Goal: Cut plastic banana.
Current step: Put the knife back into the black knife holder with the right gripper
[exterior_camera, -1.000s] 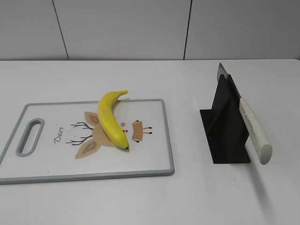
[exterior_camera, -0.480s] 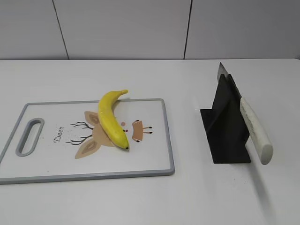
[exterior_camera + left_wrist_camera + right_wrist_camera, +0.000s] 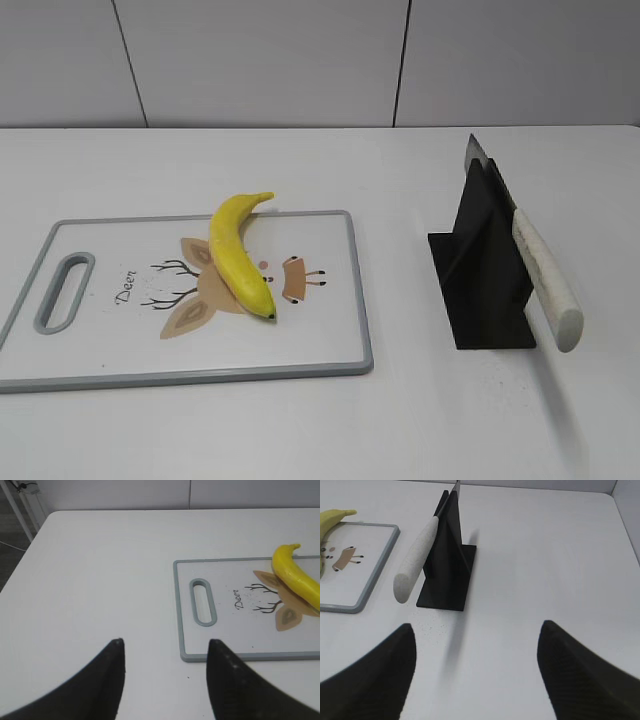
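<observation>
While neither arm shows in the exterior view, left gripper (image 3: pixel 165 680) and right gripper (image 3: pixel 475 670) hang spread, empty | plastic banana (image 3: pixel 240 256) on cutting board (image 3: pixel 330 345), dark tip near, stem far over its back edge | "Deer" print | knife (image 3: pixel 540 275) blade mostly hidden in black stand (image 3: pixel 480 270).

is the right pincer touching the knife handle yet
Apart. In the right wrist view the right pincer is open, with bare table between its fingertips and the knife handle, which rests in the black stand.
</observation>
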{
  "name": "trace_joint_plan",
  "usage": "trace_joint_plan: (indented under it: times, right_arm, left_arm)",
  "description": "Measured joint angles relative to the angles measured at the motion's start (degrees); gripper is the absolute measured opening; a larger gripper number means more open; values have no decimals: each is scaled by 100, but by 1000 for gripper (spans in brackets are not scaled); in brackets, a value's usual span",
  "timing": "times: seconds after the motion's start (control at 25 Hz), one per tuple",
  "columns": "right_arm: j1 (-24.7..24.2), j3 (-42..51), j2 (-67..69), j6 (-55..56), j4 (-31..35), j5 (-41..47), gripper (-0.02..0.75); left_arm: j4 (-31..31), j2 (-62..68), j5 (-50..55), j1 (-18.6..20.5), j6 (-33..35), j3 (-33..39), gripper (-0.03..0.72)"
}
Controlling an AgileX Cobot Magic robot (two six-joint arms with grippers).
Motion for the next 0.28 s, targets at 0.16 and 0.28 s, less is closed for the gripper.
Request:
trace_joint_plan:
  times: [0.16,0.28]
  right_arm:
    - [0,0,0,0,12,0,592]
    - [0,0,0,0,17,0,592]
  left_arm:
    - [0,0,-1,263,0,0,482]
    - [0,0,-6,325,0,0,470]
